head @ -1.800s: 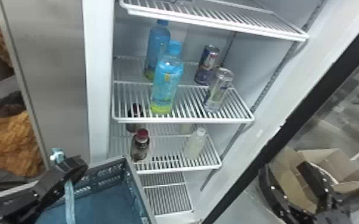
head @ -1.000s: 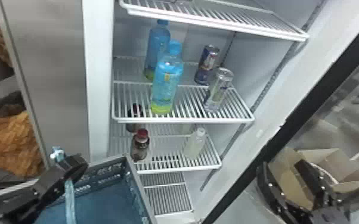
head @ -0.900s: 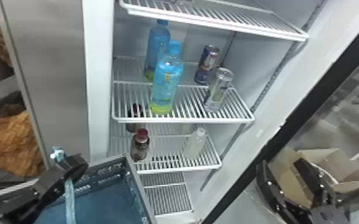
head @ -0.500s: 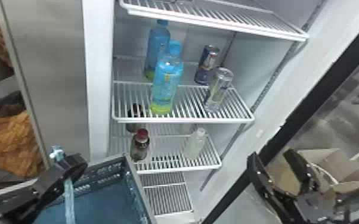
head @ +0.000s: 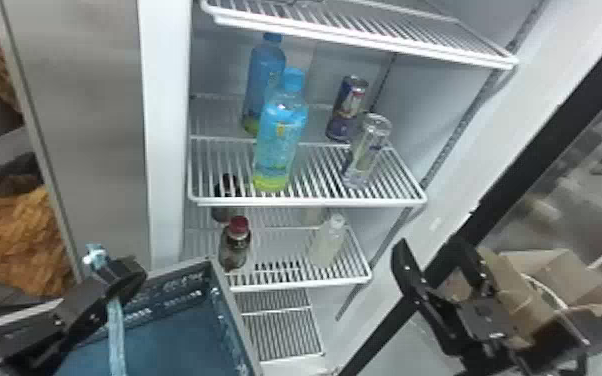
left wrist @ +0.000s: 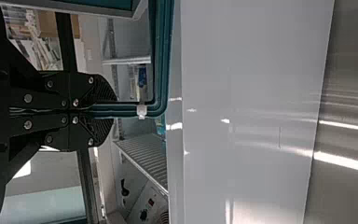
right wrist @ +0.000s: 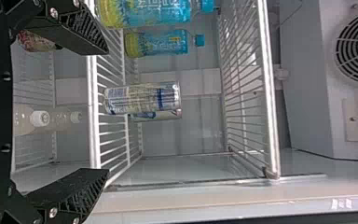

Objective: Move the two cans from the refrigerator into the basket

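Right gripper [head: 430, 244] nearer the fridge shelves [head: 310, 202].
Over the last couple of seconds, head view: moved up and leftward across the picture, small shift at first, larger toward the end. One finger now past the black door frame [head: 510, 205], against the pale fridge side; the other has come over the frame, off the cardboard box [head: 555, 270].

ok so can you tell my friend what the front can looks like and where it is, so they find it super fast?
Look in the open refrigerator for the wire shelf with two tall blue bottles. Toward its right side, near the front, stands the silver can. It's shorter than the bottles and paler than the dark can behind it.
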Robot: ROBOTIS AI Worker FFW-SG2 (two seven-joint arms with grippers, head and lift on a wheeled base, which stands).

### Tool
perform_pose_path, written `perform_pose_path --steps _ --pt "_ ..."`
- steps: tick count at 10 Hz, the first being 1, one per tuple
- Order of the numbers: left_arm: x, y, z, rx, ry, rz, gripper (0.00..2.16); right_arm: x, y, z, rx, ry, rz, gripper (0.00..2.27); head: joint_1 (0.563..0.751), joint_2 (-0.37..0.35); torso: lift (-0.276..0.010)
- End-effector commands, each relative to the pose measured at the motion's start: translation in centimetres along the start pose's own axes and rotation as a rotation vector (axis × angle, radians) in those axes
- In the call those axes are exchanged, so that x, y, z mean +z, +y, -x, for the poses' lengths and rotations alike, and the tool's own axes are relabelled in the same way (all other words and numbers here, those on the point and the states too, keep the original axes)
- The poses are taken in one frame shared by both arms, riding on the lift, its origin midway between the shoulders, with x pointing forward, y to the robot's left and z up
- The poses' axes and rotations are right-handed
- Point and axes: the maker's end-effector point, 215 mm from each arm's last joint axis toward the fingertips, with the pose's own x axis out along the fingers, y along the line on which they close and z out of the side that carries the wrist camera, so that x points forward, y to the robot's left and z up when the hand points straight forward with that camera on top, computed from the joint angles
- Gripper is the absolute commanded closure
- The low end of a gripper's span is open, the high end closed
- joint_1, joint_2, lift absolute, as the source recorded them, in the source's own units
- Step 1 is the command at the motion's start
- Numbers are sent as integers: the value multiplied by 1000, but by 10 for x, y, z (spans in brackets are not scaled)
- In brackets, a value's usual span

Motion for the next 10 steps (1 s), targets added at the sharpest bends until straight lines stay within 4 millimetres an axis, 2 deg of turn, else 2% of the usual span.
perform_pose_path --steps 1,6,10 --pt "0 -1 -1 -3 0 1 1200 -2 7 -18 16 -14 -15 137 695 -350 -35" --pt "0 -1 -1 -4 -2 1 1200 5 8 -58 -1 -57 -44 137 695 -347 -35" --pt "1 -5 -2 -17 -2 5 1200 2 12 -90 1 -59 -66 133 695 -330 -35"
